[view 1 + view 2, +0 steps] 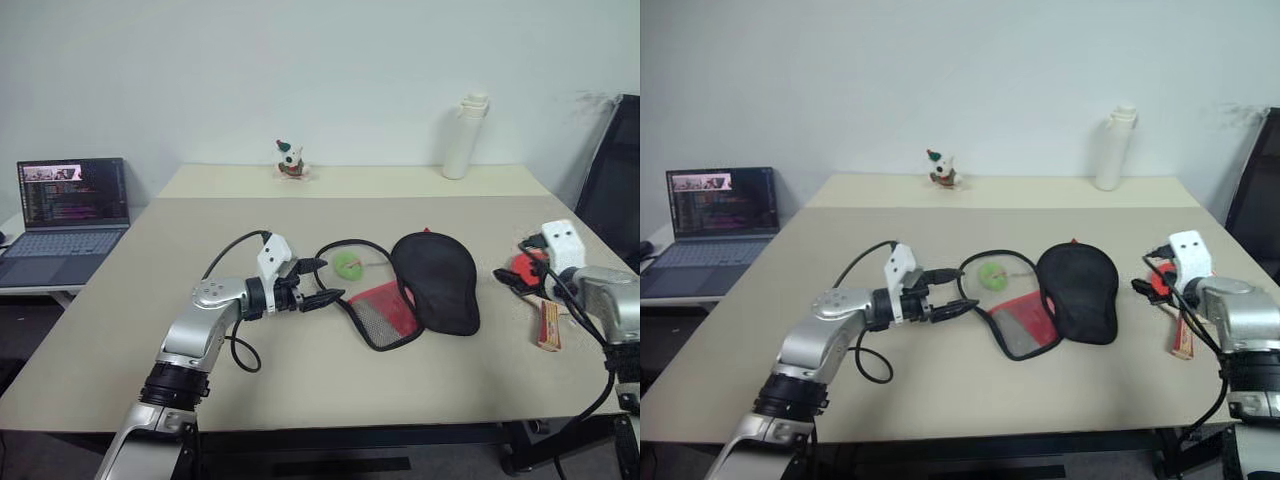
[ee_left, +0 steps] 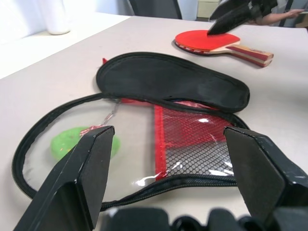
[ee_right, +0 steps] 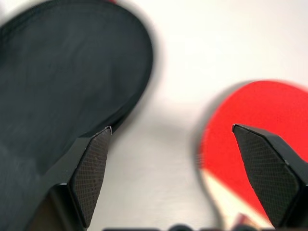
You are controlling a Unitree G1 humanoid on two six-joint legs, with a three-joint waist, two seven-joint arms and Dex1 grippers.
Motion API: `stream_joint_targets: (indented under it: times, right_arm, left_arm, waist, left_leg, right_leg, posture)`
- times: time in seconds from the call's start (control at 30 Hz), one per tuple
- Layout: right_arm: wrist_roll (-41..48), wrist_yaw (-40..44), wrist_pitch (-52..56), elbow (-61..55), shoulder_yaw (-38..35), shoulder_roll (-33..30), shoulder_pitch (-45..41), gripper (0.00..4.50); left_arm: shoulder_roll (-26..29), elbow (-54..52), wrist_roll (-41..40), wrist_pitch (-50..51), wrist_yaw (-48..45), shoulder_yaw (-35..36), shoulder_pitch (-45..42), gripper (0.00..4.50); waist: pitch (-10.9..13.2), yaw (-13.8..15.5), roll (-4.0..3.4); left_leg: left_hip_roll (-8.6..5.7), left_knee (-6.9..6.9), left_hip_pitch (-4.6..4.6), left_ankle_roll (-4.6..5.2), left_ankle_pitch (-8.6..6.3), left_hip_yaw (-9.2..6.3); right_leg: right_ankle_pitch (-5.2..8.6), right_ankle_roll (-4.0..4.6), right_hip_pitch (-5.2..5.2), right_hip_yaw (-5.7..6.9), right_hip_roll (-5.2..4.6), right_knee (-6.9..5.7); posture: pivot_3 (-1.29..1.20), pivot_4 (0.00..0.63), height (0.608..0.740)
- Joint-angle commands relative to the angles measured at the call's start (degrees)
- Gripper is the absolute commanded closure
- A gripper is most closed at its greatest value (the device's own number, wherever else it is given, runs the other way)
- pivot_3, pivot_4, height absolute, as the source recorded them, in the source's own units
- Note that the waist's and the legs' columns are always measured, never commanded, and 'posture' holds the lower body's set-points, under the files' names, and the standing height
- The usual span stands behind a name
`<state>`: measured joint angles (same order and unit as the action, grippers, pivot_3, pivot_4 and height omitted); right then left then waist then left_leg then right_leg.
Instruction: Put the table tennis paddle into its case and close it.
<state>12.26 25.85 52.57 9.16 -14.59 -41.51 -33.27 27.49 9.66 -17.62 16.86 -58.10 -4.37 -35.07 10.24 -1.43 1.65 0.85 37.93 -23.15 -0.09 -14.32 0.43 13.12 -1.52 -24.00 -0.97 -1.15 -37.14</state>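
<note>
Table (image 1: 300, 380): one paddle (image 2: 207, 41), one case (image 1: 435, 280).

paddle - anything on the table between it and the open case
Nothing visible does. The table tennis paddle lies flat to the right of the case, with bare table between them. The right gripper is open beside the paddle; the left gripper is open at the case's unzipped mouth.

Case (image 2: 173, 82): matt black cloth on the upper flap; red fabric with black mesh and a glossy clear plastic panel noted below. Paddle (image 2: 207, 39): smooth red rubber face, pale wooden handle. Table (image 1: 300, 370): matt, smooth beige top. Finger pads (image 3: 91, 173): finely textured black surface observed.
</note>
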Motion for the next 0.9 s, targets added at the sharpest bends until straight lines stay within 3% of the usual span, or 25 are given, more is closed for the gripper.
stream_joint_targets:
  times: [0.03,0.37,0.77,0.9]
  right_arm:
    - [-0.7,-9.0,3.6,-6.7,-7.4,3.9,4.2,0.02]
    - [-2.8,-22.0,3.7,-6.2,-11.4,11.9,6.4,0.02]
    - [-0.3,-24.8,5.3,1.2,-14.0,15.2,3.3,0.02]
    - [-0.3,-25.2,3.6,4.7,-14.7,14.5,2.1,0.92]
  left_arm:
    - [-0.3,0.0,-0.2,-1.7,-1.1,0.1,-1.5,0.54]
    - [-1.1,2.5,0.7,-2.8,-2.4,-0.7,-3.9,0.54]
    - [-0.3,1.1,0.7,-2.3,-2.1,0.0,-3.2,0.54]
    - [-0.1,0.5,0.7,-2.2,-1.8,0.1,-2.8,0.54]
  waist:
    - [0.0,0.0,-0.01]
    - [0.0,-0.3,-0.04]
    - [0.0,-0.3,-0.04]
    - [0.0,-0.3,-0.03]
  left_leg:
    - [-0.01,-0.01,-0.01,0.0,0.0,0.02]
    - [-0.02,0.02,0.12,0.0,0.01,0.22]
    - [-0.02,0.02,0.12,0.01,0.01,0.22]
    - [-0.02,0.03,0.14,0.01,0.01,0.24]
  right_leg:
    - [0.01,-0.01,-0.02,0.0,0.0,-0.02]
    - [0.05,-0.11,-0.03,-0.18,0.05,-0.1]
    - [0.04,-0.1,-0.01,-0.18,0.04,-0.09]
    - [0.04,-0.11,0.02,-0.2,0.04,-0.08]
  posture:
    - [0.0,0.15,0.74]
    - [0.0,0.15,0.74]
    - [0.0,0.15,0.74]
    - [0.0,0.15,0.74]
